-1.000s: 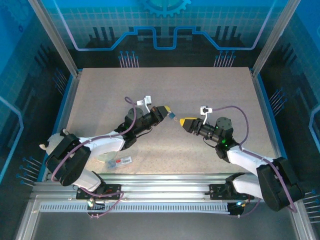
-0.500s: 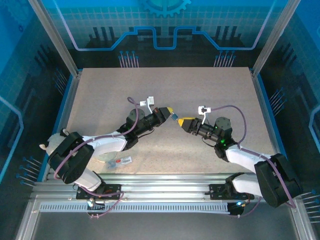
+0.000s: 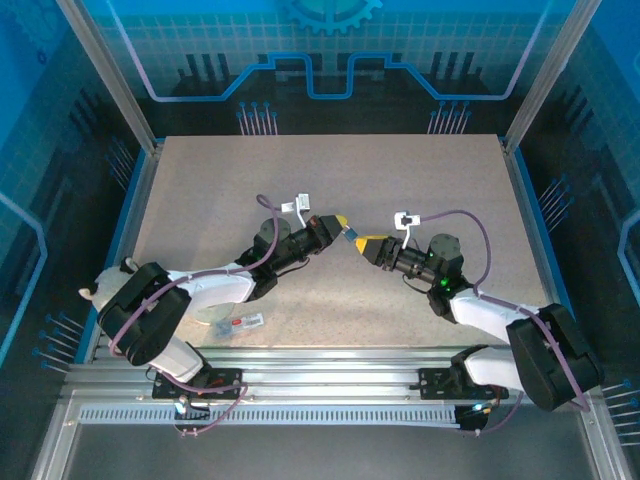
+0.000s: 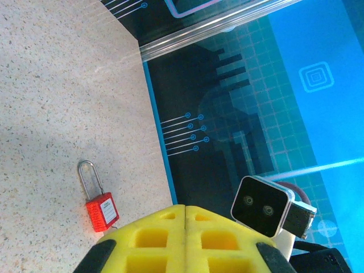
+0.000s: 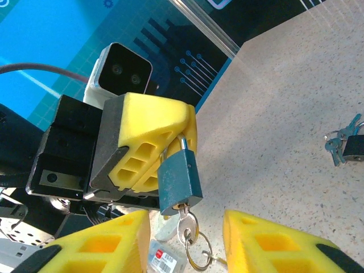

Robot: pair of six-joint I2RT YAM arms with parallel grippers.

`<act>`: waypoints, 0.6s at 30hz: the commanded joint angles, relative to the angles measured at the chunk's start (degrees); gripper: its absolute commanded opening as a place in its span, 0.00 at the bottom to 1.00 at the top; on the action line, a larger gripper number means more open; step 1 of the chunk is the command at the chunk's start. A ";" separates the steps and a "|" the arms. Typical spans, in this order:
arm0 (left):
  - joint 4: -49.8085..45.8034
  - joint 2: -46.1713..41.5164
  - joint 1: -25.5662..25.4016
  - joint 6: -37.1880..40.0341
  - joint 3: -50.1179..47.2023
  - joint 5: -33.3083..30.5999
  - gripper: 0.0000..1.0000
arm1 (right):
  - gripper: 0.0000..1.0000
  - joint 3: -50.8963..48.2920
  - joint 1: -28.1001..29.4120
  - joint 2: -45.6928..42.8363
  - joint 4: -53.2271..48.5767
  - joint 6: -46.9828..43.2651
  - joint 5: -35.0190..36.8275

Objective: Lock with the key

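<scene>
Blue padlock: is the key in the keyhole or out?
In. The key sticks from the underside of the blue padlock, its ring dangling below.

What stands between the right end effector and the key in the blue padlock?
Nothing visible. The key hangs free under the blue padlock in the left end effector, facing the open right end effector.

Left tool point(image 3: 341, 221) closed tight; right tool point(image 5: 186, 239) jaws apart, facing it.

- We see the left gripper point(image 5: 185, 133) clamping the blue padlock point(image 5: 179, 182) by its shackle.
- Its key point(image 5: 183, 219) hangs between the right gripper point(image 5: 186, 223) and its parted fingers.
- A second padlock point(image 5: 355, 148) lies on the table point(image 5: 284, 85).
</scene>
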 commanded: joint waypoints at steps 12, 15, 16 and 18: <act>3.29 0.51 -0.50 -0.83 0.78 0.85 0.00 | 0.28 1.46 0.79 1.11 3.94 0.91 -1.58; 3.03 0.35 -0.53 -0.72 0.88 0.84 0.00 | 0.27 1.54 0.80 1.40 4.23 1.09 -1.95; 2.92 0.19 -0.56 -0.76 0.93 0.75 0.00 | 0.26 1.54 0.83 1.59 4.42 1.17 -2.09; 2.78 0.08 -0.48 -0.77 0.94 0.75 0.00 | 0.25 1.62 0.81 1.90 4.94 1.48 -2.29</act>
